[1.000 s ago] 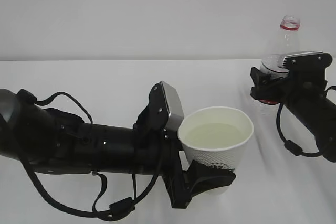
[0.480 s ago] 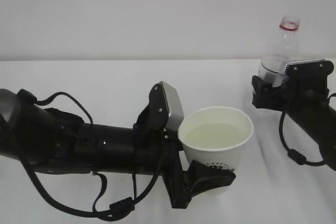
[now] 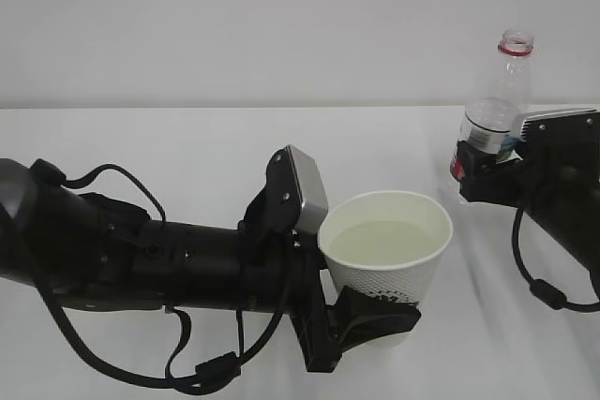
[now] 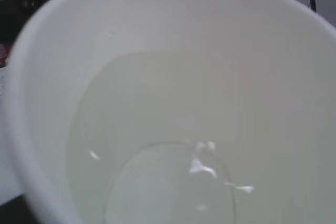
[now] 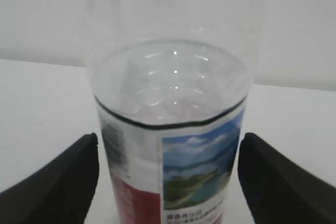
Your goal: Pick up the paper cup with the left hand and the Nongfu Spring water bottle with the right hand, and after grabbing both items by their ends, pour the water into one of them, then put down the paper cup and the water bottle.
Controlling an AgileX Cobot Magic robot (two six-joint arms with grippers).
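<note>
Gripping the paper cup (image 3: 386, 259) near its base, the left hand (image 3: 361, 320) holds it upright above the white table (image 3: 187, 147), low centre of the exterior view; black fingers (image 3: 380, 318) wrap the cup's lower wall. The water (image 4: 157, 145) fills the cup partway, pale against its white inside. Right hand (image 3: 487, 180): jaws spread wide, a black finger (image 5: 58, 182) on each side of the Nongfu Spring water bottle (image 5: 173, 150), gaps showing, no grip. Bottle stands upright on the table at far right, capless, well apart from the cup.
</note>
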